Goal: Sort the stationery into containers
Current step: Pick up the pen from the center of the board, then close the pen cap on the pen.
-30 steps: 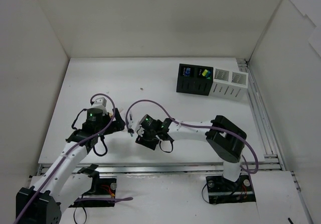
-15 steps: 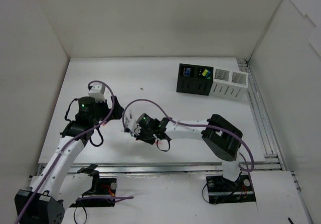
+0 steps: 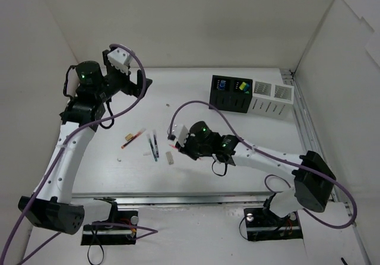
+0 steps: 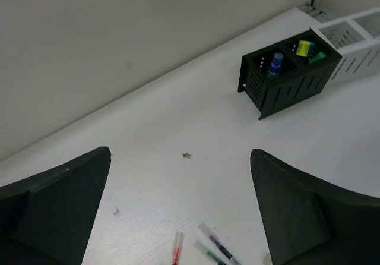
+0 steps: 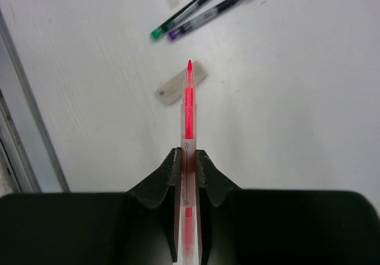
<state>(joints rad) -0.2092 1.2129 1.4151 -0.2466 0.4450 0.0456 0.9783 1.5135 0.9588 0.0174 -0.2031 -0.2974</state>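
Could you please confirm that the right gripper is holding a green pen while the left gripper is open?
Not quite: the right gripper holds a red pen, not a green one, as the right wrist view shows; the green pen lies on the table. The left gripper is indeed open.

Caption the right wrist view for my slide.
Right hand shut on a red pen; eraser, green pen and purple pen lie on the table beyond.

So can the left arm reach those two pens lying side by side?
Probably yes: the left gripper is open and empty, and the two pens lie uncovered below it with nothing in between.
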